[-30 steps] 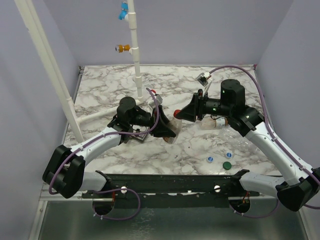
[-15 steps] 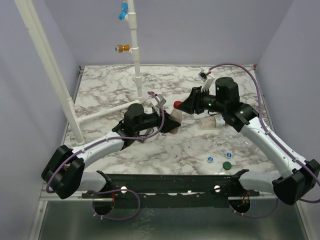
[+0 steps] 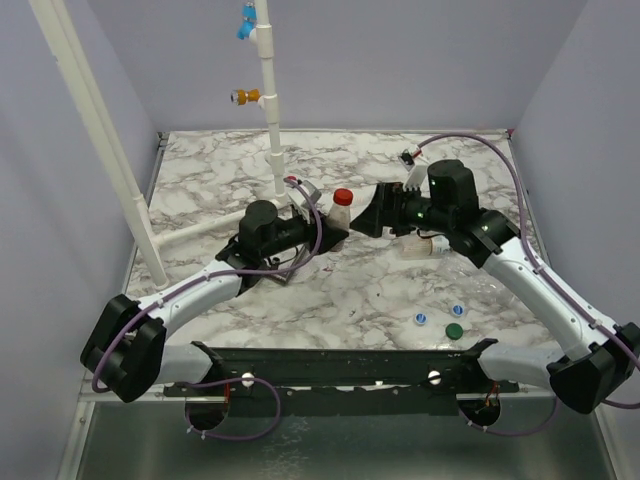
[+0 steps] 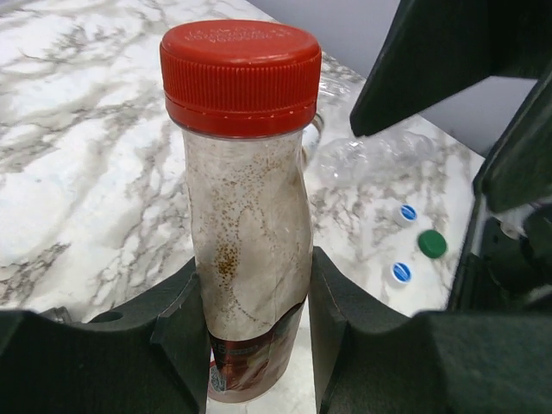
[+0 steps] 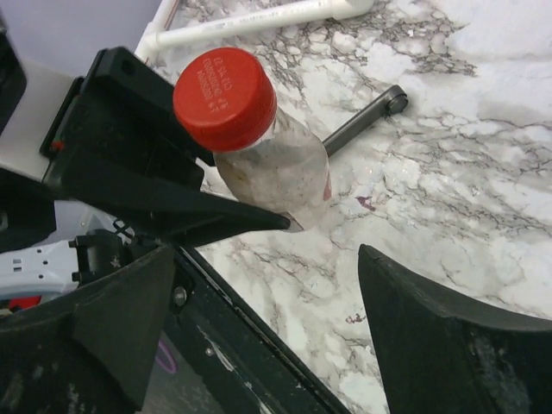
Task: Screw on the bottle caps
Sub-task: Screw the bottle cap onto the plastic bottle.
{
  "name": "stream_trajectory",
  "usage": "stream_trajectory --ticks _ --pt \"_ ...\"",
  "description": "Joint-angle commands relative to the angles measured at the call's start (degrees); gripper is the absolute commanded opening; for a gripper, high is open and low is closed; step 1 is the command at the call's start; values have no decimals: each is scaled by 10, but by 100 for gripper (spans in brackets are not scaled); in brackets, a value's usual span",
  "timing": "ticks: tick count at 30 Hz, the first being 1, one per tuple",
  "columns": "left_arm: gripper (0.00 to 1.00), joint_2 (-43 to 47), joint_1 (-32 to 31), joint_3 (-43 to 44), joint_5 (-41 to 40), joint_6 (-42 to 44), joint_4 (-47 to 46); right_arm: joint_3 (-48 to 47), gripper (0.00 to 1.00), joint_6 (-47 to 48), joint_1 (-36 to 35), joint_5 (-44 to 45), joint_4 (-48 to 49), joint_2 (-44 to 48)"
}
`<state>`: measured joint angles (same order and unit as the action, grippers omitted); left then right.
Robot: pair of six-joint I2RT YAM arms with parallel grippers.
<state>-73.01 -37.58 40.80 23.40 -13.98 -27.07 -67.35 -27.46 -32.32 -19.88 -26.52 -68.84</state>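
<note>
A clear bottle (image 4: 250, 216) with a reddish label stands upright with the red cap (image 4: 240, 76) on its neck. My left gripper (image 4: 256, 345) is shut on its lower body, one finger on each side. In the top view the red cap (image 3: 343, 197) sits just left of my right gripper (image 3: 369, 217). In its own wrist view, my right gripper (image 5: 276, 328) is open and empty. Two white-and-blue caps (image 3: 421, 320) (image 3: 457, 310) and a green cap (image 3: 454, 331) lie loose at the near right. Another bottle (image 3: 425, 246) lies under the right arm.
A white pipe stand (image 3: 270, 100) with blue and orange fittings rises at the back. A slanted white pipe (image 3: 100, 140) stands at the left. A dark rod (image 5: 362, 121) lies on the marble beside the left arm. A crumpled clear bottle (image 4: 371, 155) lies at the right.
My right gripper has opened and let go of the red cap. The left gripper has stood the bottle upright and moved it slightly farther back.
</note>
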Motion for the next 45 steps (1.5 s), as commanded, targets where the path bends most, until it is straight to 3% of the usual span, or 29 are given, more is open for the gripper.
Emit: stream_trajectory --ticks 1,7,12,15,18,21,35,39,45 --pt "0 15 38 16 210 -15 5 -18 91 17 -2 -10 6 35" --pt "0 0 42 42 374 -49 5 -12 92 32 -2 -49 44 43" --pt "0 -7 42 45 407 -78 -16 -25 89 37 -2 -74 59 27" --pt "0 -15 42 48 418 -95 -24 -23 82 35 -2 -87 74 24" --pt "0 -22 42 48 418 -105 -30 -23 69 28 -2 -100 82 18" --pt "0 -21 43 41 391 -106 -39 -23 58 21 -4 -110 84 7" --pt "0 -63 44 58 327 -164 -45 -10 31 15 -7 -85 61 5" --pt "0 -74 44 65 261 -184 -30 0 28 4 -8 -67 56 7" --pt "0 -68 44 89 83 -154 78 -10 20 -19 -8 16 6 -10"
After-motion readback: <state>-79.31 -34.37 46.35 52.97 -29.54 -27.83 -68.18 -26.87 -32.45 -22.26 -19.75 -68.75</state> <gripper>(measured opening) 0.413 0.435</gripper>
